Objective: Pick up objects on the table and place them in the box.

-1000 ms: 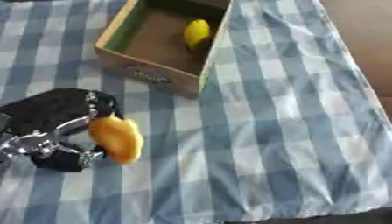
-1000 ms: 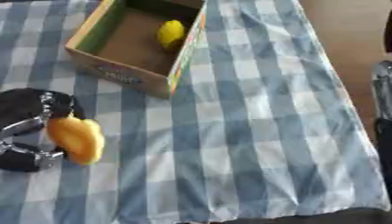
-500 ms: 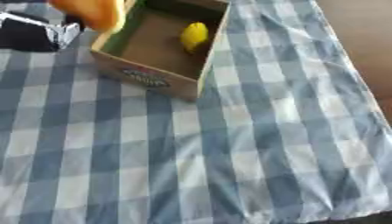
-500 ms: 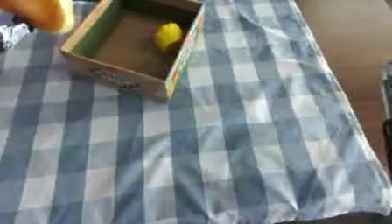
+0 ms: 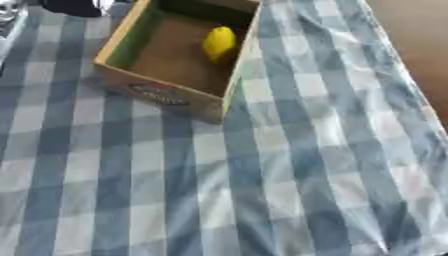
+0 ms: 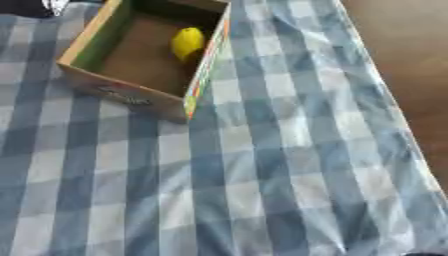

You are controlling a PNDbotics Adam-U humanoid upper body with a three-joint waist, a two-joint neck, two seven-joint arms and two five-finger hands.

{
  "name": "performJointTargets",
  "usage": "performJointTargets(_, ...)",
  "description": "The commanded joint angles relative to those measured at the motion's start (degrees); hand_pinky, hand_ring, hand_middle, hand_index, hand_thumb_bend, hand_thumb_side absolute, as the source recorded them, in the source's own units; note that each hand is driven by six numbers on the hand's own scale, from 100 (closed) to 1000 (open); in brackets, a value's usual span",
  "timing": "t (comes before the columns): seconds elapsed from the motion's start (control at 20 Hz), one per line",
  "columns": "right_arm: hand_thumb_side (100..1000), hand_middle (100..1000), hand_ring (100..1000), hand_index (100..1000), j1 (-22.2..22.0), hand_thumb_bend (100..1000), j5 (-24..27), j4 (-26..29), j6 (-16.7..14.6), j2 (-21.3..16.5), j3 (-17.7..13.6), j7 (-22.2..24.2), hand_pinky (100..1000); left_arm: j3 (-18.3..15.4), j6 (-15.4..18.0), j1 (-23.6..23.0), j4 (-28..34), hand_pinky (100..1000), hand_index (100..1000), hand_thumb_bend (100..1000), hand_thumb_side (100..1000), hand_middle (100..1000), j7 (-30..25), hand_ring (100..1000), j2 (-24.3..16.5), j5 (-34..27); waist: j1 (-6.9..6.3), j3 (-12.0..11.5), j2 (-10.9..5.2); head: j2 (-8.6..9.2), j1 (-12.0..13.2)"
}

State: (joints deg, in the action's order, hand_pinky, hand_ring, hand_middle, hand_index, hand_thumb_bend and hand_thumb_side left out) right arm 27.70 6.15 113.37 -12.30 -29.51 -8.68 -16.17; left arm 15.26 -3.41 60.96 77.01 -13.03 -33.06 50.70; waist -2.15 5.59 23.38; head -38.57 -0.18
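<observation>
Blue-and-white checked cloth (image 5: 262, 175) covers the bench, with bare brown wood showing past its right edge. On it, toward the upper left, stands the open cardboard box (image 5: 162, 92), green on its inner wall, with a printed label on its near face. One yellow object (image 5: 219, 42), lemon-like in shape, lies inside against the right wall, so at least that much of the task looks done. No other loose object shows on the cloth in either view. At the top left corner, just beyond the box's far left rim, a dark shape (image 5: 74, 7) enters; it is probably the left hand, but I cannot tell how its fingers stand or whether it carries anything. Nothing of the right hand is visible. Whether more remains to be placed cannot be judged from what shows.
</observation>
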Motion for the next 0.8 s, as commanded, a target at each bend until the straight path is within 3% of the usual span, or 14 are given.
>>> performJointTargets(0.05,643,699,860,721,1.23,100,0.73,1.22,-0.1,-1.07,0.06,0.56,736,-1.5,1.17,2.01,-4.4,764,754,156,100,674,3.0,714,0.96,2.77,0.07,0.46,-0.82,1.39,1.23)
performJointTargets(0.4,644,699,861,720,2.87,100,1.74,1.22,-0.02,0.03,0.9,1.8,736,-3.17,-0.2,3.92,-13.54,781,819,320,113,703,7.23,743,3.81,9.15,-0.35,2.68,0.37,3.03,3.41)
performJointTargets(0.55,633,698,862,719,2.56,100,1.9,1.22,0.17,0.08,0.91,2.08,735,-3.28,-1.11,4.01,-15.15,836,913,454,250,781,7.94,826,4.28,10.79,-0.62,2.77,0.5,3.03,3.35)
performJointTargets(0.65,646,698,862,719,2.35,100,1.96,1.22,0.33,0.11,0.94,2.18,735,-3.15,-0.92,4.02,-14.62,871,954,634,399,810,8.9,864,4.32,11.82,-0.73,2.71,0.48,2.99,3.32)
performJointTargets(0.8,647,698,863,719,2.21,100,2.08,1.22,0.45,0.29,1.03,2.36,735,-2.87,0.15,4.05,-12.93,896,984,714,446,862,11.29,910,4.22,12.97,-0.78,2.65,0.34,3.04,3.2)
